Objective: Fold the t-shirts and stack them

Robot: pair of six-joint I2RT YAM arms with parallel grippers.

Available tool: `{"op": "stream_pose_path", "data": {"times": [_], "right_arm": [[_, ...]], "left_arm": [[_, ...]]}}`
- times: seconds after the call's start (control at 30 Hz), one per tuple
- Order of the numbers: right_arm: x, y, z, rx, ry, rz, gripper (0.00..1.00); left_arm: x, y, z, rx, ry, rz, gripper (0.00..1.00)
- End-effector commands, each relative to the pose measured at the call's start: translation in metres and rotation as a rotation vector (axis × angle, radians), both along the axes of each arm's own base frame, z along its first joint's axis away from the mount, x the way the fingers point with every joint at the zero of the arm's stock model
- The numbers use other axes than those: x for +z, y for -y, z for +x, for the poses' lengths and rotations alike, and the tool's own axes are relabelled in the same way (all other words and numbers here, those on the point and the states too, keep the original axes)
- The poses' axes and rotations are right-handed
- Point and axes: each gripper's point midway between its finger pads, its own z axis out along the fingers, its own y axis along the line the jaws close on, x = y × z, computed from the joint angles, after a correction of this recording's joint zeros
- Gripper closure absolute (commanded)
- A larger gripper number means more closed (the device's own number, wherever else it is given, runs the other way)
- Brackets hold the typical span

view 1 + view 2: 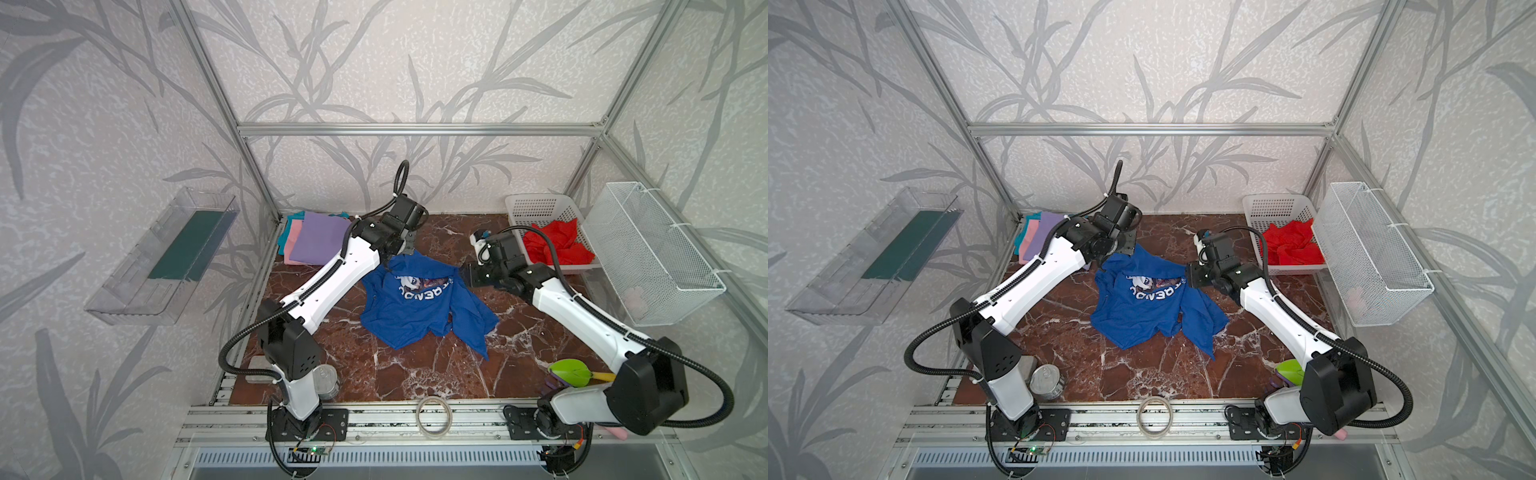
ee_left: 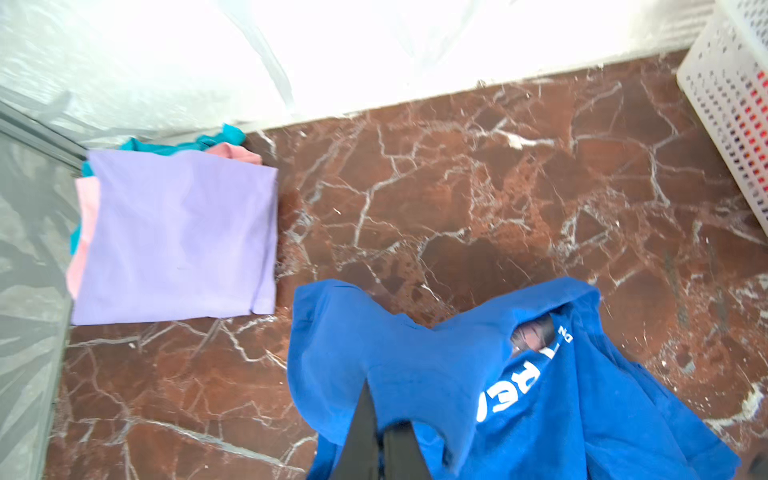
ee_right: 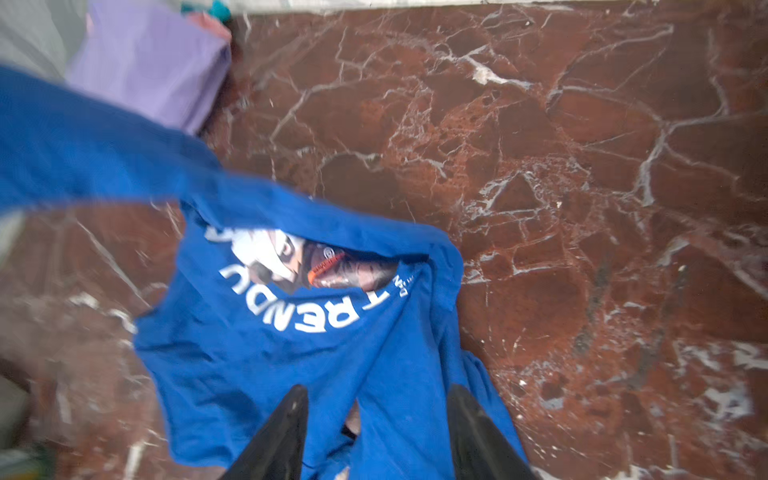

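Note:
The royal blue t-shirt (image 1: 415, 316) (image 1: 1142, 316) lies crumpled mid-table, its white lettering facing up. My left gripper (image 1: 392, 261) (image 2: 380, 415) is shut on the blue shirt's (image 2: 415, 365) far left corner, which is pulled up off the table. At the shirt's right edge my right gripper (image 1: 467, 274) (image 3: 377, 390) stands open, both fingers over blue cloth (image 3: 257, 353). A folded stack sits at the far left corner: lavender (image 1: 320, 241) (image 2: 178, 237) on top, pink (image 1: 293, 241) and teal (image 2: 224, 135) beneath. The red t-shirt (image 1: 557, 243) (image 1: 1289, 245) is bunched in the white basket (image 1: 536, 205).
A wire basket (image 1: 648, 249) hangs on the right wall and a clear tray (image 1: 166, 257) on the left wall. Near the front edge are a tin can (image 1: 326, 380), a tape ring (image 1: 433, 415) and a green object (image 1: 569, 372).

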Motion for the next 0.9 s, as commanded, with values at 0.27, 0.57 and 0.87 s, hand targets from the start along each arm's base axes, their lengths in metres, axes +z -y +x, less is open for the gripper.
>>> {"op": "stream_pose_path", "data": {"times": [0.27, 0.57, 0.87], "right_arm": [[-0.082, 0.007, -0.029, 0.112, -0.112, -0.486, 0.41], [-0.104, 0.016, -0.008, 0.006, -0.136, -0.422, 0.57], [-0.098, 0.010, -0.005, 0.016, -0.195, -0.289, 0.93]], "left_arm": [[0.042, -0.046, -0.013, 0.060, 0.063, 0.019, 1.00], [0.044, -0.050, -0.012, 0.063, 0.063, 0.017, 1.00], [0.047, -0.058, -0.012, 0.072, 0.066, 0.024, 1.00]]}}
